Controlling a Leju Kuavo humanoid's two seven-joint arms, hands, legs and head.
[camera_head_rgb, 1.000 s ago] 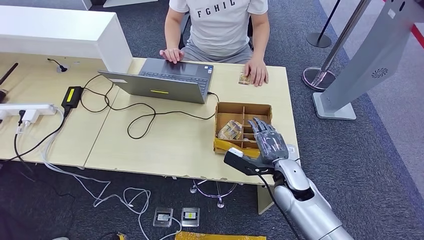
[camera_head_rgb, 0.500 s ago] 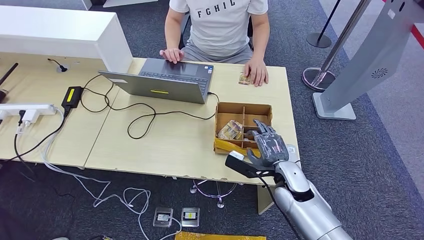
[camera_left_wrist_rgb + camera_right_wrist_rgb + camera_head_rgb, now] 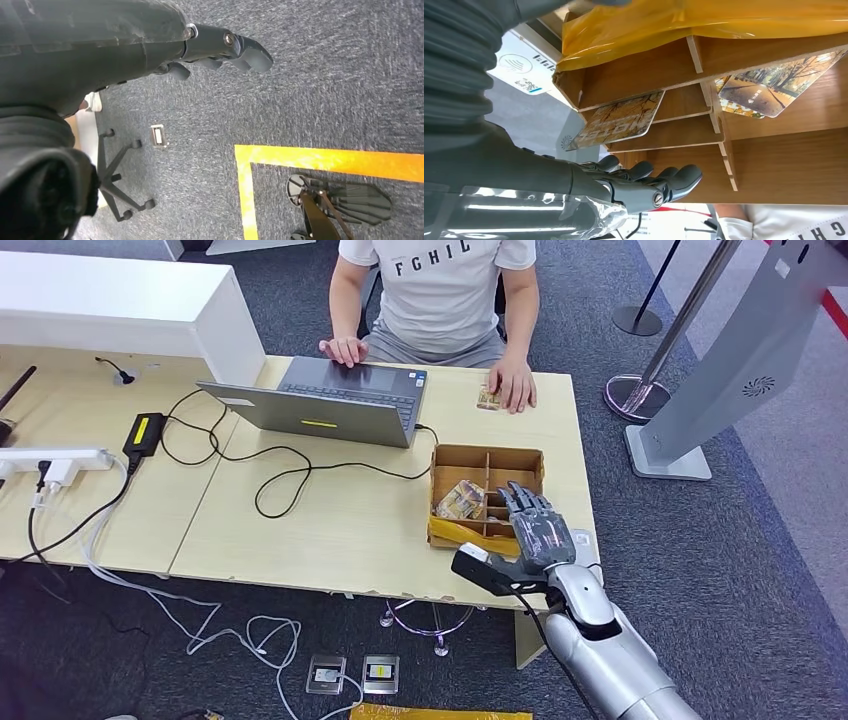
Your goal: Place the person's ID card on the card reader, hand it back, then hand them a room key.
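One wooden box (image 3: 487, 458), divided by thin slats into compartments; exact compartment count unclear from the head view. At least three printed cards visible inside on the right wrist view: one card (image 3: 616, 120) lying in a middle compartment, others overlapping in the neighbouring one; all flat, glossy, with an autumn-tree print. Yellow plastic film (image 3: 704, 22) draped over the near edge of the box, smooth and shiny.

One right hand (image 3: 538, 527) over the near right part of the box, fingers apart and gently curved, nothing held. Whether fingertips touch the box: cannot tell. One left hand (image 3: 220, 47) hanging over grey carpet, fingers loosely bent, nothing in them.

One small card (image 3: 488, 398) on the far edge of the table (image 3: 330, 530), partly under the person's hand (image 3: 514, 385); print too small to read. Other hand of the person on the laptop (image 3: 330, 400). Person cut off at the top of the picture.

One grey laptop, one black power brick (image 3: 144, 431) with looping black cable. Table top pale wood, matte.
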